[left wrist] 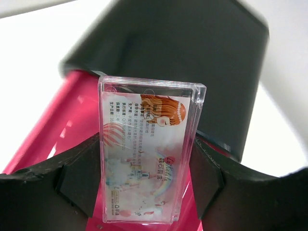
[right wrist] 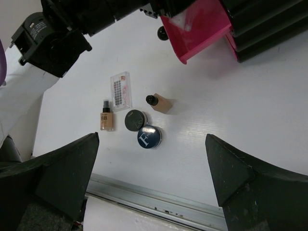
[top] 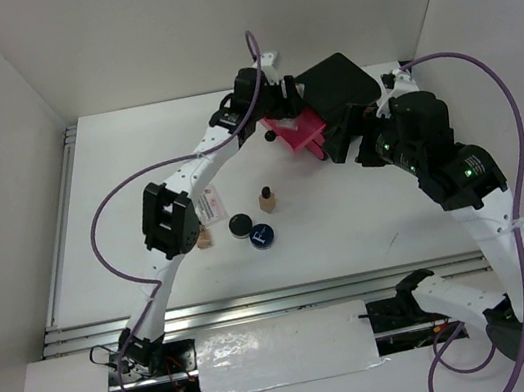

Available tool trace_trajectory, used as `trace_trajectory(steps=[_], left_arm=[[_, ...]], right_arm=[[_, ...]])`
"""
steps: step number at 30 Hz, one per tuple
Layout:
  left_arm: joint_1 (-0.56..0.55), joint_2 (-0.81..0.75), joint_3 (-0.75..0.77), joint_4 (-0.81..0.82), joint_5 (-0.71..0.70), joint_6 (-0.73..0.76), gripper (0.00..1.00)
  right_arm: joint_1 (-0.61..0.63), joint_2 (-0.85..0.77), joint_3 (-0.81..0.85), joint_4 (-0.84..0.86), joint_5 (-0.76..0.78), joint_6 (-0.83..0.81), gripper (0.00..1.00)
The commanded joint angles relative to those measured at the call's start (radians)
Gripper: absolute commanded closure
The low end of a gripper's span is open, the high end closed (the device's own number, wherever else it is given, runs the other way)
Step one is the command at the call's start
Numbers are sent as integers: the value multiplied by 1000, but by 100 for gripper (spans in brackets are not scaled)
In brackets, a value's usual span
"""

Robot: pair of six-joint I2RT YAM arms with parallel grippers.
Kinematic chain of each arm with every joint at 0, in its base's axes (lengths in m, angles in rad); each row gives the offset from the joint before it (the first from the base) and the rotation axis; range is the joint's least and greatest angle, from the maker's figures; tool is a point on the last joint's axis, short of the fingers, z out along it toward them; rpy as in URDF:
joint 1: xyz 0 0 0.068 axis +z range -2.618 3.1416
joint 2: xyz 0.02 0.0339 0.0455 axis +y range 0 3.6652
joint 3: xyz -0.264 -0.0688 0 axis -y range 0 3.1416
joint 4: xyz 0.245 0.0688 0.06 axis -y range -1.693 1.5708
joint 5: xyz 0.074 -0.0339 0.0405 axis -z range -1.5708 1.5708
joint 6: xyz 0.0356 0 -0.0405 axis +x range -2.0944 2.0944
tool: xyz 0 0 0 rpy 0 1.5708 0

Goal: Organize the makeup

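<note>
My left gripper (left wrist: pixel 144 180) is shut on a pinkish-white sachet (left wrist: pixel 144 154) in a clear case and holds it upright over the open pink drawer (left wrist: pixel 57 120). In the top view this gripper (top: pixel 281 116) is at the drawer (top: pixel 300 133). My right gripper (right wrist: pixel 151 178) is open and empty, above the table beside the drawer (top: pixel 339 142). On the table lie the other sachet (right wrist: pixel 120 90), a lying tan bottle (right wrist: pixel 107 118), a second tan bottle (right wrist: pixel 160 102), a black compact (right wrist: pixel 135 119) and a dark-blue compact (right wrist: pixel 149 136).
The black box (top: pixel 338 81) stands at the back right with one pink drawer pulled out. The left arm (top: pixel 169 217) partly covers the lying bottle (top: pixel 204 237). A metal rail (top: pixel 261 303) runs along the table's near edge. White walls stand on three sides.
</note>
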Motion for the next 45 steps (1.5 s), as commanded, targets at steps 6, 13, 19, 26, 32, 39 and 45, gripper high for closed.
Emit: trace_trajectory(steps=[6, 13, 19, 26, 32, 39, 45], left_arm=[[26, -117, -41, 30, -229, -462, 56], [6, -114, -50, -51, -345, -656, 55], [2, -139, -119, -45, -340, -790, 48], [-3, -134, -121, -51, -338, -803, 13], [-8, -125, -92, -8, -312, -792, 2], [-9, -140, -21, -2, -284, -754, 2], [55, -281, -70, -242, -454, -643, 1]], right_arm=[[-2, -15, 14, 32, -2, 20, 0], [-2, -21, 6, 38, -7, 23, 0], [-2, -29, 0, 45, -7, 20, 0], [-2, -46, -8, 39, 3, 11, 0], [-3, -40, 3, 36, 4, 0, 0], [-2, -37, 3, 42, 6, 0, 0], [-2, -32, -5, 58, -8, 5, 0]])
